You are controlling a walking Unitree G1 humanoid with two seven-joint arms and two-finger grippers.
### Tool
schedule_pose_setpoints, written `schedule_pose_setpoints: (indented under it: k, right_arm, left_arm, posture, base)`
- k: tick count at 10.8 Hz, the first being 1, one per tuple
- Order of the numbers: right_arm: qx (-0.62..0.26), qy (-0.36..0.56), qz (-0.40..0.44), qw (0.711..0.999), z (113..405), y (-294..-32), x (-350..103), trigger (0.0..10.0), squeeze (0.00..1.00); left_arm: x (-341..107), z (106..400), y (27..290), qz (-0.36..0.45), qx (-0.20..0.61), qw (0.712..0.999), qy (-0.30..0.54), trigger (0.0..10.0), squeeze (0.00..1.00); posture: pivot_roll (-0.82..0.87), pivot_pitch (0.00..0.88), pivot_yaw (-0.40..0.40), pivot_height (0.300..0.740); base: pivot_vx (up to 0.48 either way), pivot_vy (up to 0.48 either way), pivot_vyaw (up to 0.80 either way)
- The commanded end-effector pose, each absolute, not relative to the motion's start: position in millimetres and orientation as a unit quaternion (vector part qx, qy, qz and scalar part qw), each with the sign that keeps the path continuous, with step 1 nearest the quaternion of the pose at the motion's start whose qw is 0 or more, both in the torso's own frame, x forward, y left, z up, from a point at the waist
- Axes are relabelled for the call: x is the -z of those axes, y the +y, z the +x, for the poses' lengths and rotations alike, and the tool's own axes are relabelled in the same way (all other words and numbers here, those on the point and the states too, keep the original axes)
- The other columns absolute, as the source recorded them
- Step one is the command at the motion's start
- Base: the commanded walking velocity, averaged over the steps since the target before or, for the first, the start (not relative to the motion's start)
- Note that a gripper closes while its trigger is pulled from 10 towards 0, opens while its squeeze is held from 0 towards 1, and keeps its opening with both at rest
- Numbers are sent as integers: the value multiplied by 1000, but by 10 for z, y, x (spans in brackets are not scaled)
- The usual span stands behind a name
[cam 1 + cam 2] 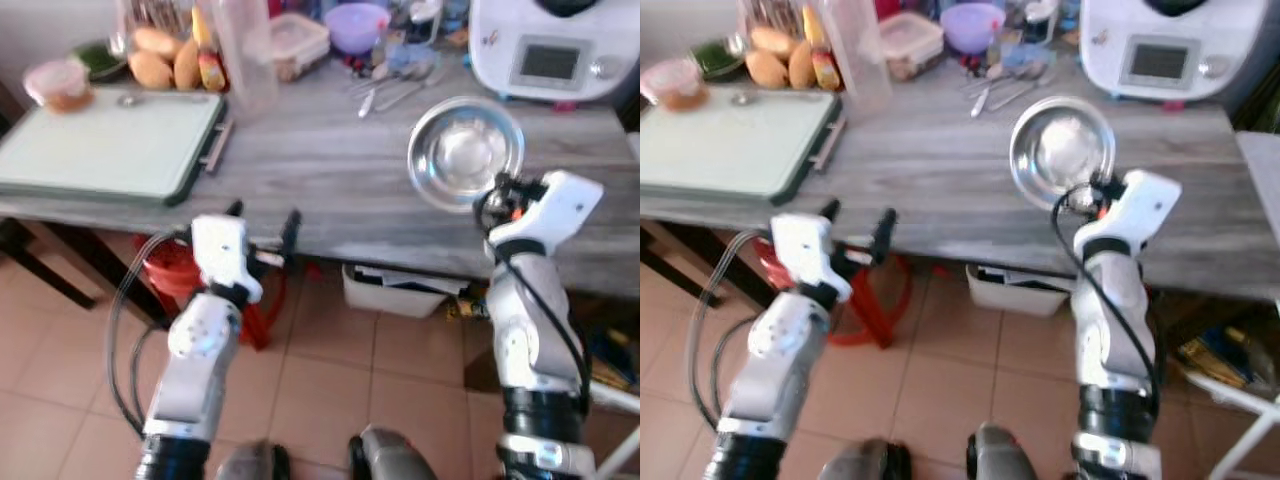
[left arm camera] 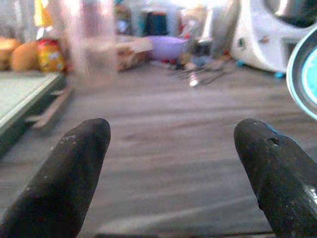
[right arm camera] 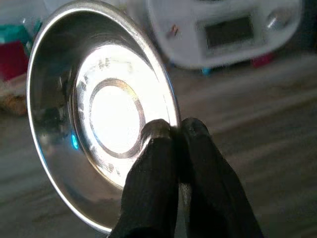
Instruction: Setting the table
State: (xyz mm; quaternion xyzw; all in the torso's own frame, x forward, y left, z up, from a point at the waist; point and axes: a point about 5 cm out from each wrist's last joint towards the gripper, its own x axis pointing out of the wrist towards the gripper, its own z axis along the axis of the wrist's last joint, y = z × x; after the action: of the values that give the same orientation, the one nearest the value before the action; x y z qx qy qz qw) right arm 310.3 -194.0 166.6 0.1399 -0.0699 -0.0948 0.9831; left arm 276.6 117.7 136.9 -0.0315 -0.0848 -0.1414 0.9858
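One item in hand, logged left to right as I see it from the head camera.

Cutting board [image 1: 105,145]: lying flat at the left end of the table [image 1: 330,190]; not my concern now.

Left pincer [image 1: 262,232]: released, fingers spread wide, hovering at the near table edge, holding nothing.

Steel bowl [image 1: 465,152]: grasped by my right pincer and held tilted over the right part of the table, its hollow turned toward the head camera, just in front of the white kitchen machine [image 1: 550,45].

Right pincer [image 3: 171,131]: clenched on the bowl's rim, one finger inside, one outside.

Handling, my judgement: thin polished metal, so light, stiff and unbreakable, but slick; a single rim pinch lets it swing or slip.

Where to hold: I judge the rim the only workable place; I would keep it clamped firmly and set the bowl down base first.
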Motion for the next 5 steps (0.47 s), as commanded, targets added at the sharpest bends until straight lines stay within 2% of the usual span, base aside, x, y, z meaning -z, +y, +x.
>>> schedule_pose_setpoints:
  k: [1, 5]
  right_arm:
    - [99, -45, 172, 979, 3087, -1922, -1602, 10000, 0]
    - [102, 50, 285, 952, 3002, -1797, -1392, 10000, 0]
  left_arm:
    - [-1317, 2718, 1276, -31, 121, 990, -70, 10000, 0]
    - [-1249, 2659, 1291, -33, 113, 992, -55, 10000, 0]
  posture:
    - [-43, 159, 43, 740]
    - [-46, 156, 34, 740]
  base:
    - [0, 0, 0]
    - [0, 0, 0]
